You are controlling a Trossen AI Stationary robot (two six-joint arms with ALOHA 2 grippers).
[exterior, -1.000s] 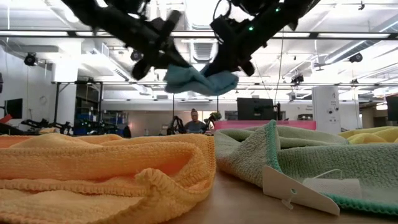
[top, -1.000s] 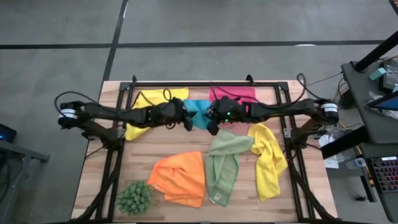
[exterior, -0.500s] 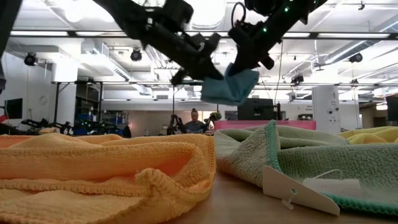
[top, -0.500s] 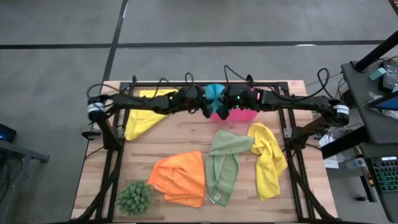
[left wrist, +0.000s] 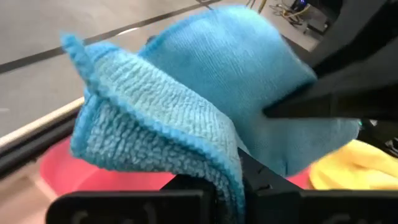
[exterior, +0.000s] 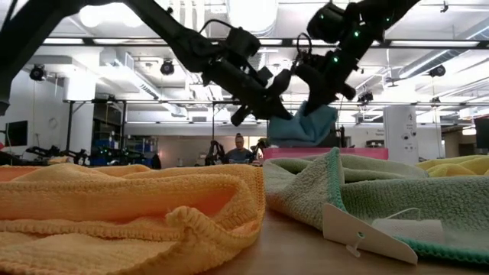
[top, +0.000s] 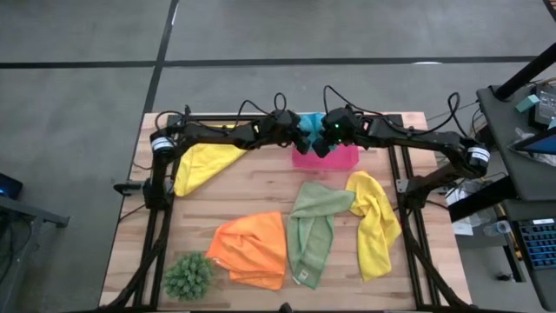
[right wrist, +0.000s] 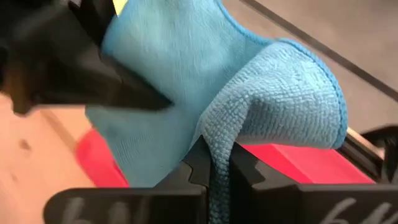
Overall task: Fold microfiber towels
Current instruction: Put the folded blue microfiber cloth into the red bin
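1. The turquoise towel [top: 309, 122] hangs bunched between my two grippers, lifted over the pink tray [top: 343, 159] at the table's far edge; the other towels lie on the table.
2. At the far left corner lies one yellow towel [top: 201, 165], flat and untouched; nearer the front sit the plant ball [top: 188, 276] and the orange towel [top: 252, 248].
3. My left gripper [top: 298, 137] is clamped on one side of the turquoise towel, jaws pinched tight on its folded edge.
4. My right gripper [top: 318, 143] sits just beside it, likewise pinched tight on the other side of the same cloth.
5. To do this well, I judge I should keep both pinches firm and level, lower together, and let the fold settle squarely inside the tray before either side lets go.
6. Right of centre lie the green towel [top: 311, 230] and the second yellow towel [top: 375, 222], crumpled, not yet folded.
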